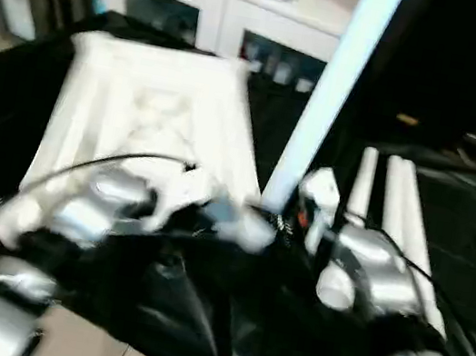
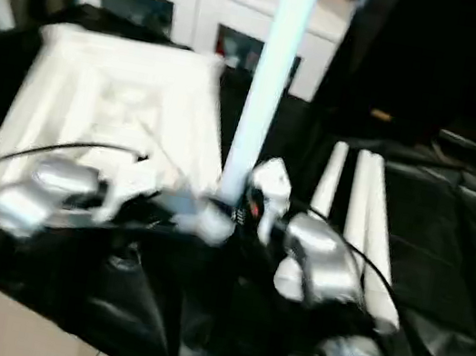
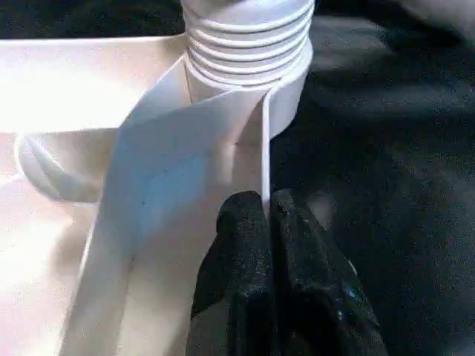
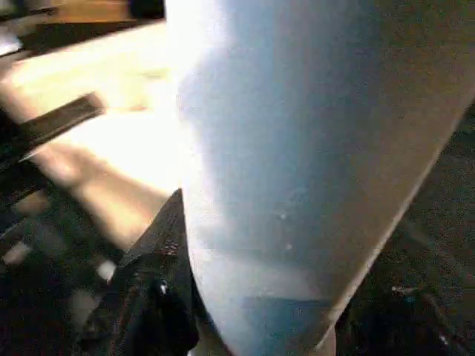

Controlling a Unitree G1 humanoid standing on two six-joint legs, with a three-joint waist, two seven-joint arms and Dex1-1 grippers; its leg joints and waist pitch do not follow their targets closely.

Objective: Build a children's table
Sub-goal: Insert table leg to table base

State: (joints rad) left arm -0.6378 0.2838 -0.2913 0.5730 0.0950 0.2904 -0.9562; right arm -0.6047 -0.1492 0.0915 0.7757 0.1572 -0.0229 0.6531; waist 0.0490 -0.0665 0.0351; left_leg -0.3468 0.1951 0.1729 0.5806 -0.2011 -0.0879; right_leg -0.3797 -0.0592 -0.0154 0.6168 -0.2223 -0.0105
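Nearest are the two silver forearms, reaching forward over the black-draped counter (image 1: 195,318). The left gripper (image 3: 266,204) has its two black fingers pinched together on a thin upright rib at the near right corner of the tabletop (image 1: 138,114), just below the ribbed corner socket (image 3: 249,44). The tabletop lies upside down on the counter, its ribbed underside facing up. The right gripper (image 1: 292,213) has its fingers clamped around the lower part of a white tube leg (image 1: 327,92), which stands up from that same corner, leaning a little to the right and running out of the top of the head view. To the right of the right arm, three more legs (image 1: 388,214) lie side by side on the black cloth. Farther back, behind the counter, stands a white cabinet (image 1: 223,0) with glass doors.
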